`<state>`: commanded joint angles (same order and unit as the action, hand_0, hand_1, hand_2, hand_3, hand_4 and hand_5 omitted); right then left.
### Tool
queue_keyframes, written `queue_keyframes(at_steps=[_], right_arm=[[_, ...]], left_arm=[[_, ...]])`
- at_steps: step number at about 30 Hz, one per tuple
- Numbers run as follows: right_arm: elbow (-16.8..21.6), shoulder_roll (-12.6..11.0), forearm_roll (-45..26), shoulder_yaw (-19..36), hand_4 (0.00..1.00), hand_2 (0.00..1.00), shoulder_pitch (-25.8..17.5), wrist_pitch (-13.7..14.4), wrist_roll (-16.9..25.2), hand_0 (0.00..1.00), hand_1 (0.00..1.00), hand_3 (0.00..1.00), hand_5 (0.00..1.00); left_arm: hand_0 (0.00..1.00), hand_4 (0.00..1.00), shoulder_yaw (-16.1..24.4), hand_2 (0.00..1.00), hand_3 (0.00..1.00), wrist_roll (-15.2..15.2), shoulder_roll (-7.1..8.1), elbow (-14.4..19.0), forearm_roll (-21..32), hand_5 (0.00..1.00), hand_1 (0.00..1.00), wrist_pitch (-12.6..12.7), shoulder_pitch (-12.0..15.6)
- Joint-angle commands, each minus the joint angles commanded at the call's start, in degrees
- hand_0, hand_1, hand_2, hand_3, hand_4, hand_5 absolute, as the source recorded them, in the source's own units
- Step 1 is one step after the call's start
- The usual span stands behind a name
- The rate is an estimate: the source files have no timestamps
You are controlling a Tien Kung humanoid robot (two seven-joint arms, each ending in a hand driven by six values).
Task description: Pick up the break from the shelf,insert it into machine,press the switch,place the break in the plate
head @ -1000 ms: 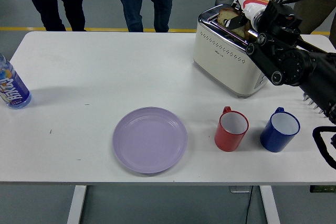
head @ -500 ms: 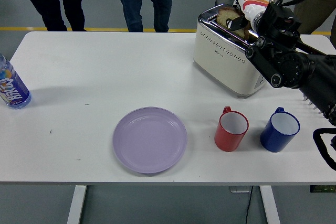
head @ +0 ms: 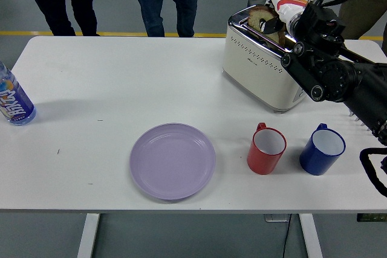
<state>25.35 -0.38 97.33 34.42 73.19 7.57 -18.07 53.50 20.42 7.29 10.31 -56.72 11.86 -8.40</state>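
A cream and chrome toaster (head: 257, 58) stands at the back right of the white table. A slice of bread (head: 262, 15) sticks up out of its top slot. My right hand (head: 275, 21), in a white glove with orange stripes, is shut on the bread from the right, and the black right arm (head: 338, 77) reaches over the toaster. A lilac plate (head: 173, 160) lies empty near the table's front edge, left of the toaster. My left arm is out of view.
A red mug (head: 266, 148) and a blue mug (head: 322, 149) stand in front of the toaster. A blue-labelled bottle (head: 13, 101) stands at the left edge. Several people stand along the far side, none reaching over the table.
The right hand has risen slightly, and the bread slice now stands higher out of the toaster slot.
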Motion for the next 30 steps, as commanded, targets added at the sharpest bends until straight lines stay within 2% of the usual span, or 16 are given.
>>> queue_keyframes(at_steps=[6,22,30], right_arm=[[0.87,-0.63,0.41,0.76,0.528,0.422,-0.04,0.15,-0.02,0.108,0.207,0.484,0.083],[10.74,-7.37,3.31,6.01,0.512,0.418,-1.30,-0.39,-0.51,0.105,0.197,0.484,0.066],[15.08,-9.54,4.22,7.43,0.490,0.417,-1.50,-0.31,-0.67,0.100,0.187,0.485,0.046]], left_arm=[[0.630,0.335,0.00,0.492,0.539,0.00,-0.01,0.00,0.04,0.797,0.495,0.01,-0.01],[0.631,0.334,0.19,0.492,0.539,-0.05,0.07,0.00,0.19,0.798,0.495,0.04,0.06],[0.630,0.334,0.19,0.492,0.539,-0.01,0.09,0.00,0.23,0.798,0.495,-0.01,0.22]])
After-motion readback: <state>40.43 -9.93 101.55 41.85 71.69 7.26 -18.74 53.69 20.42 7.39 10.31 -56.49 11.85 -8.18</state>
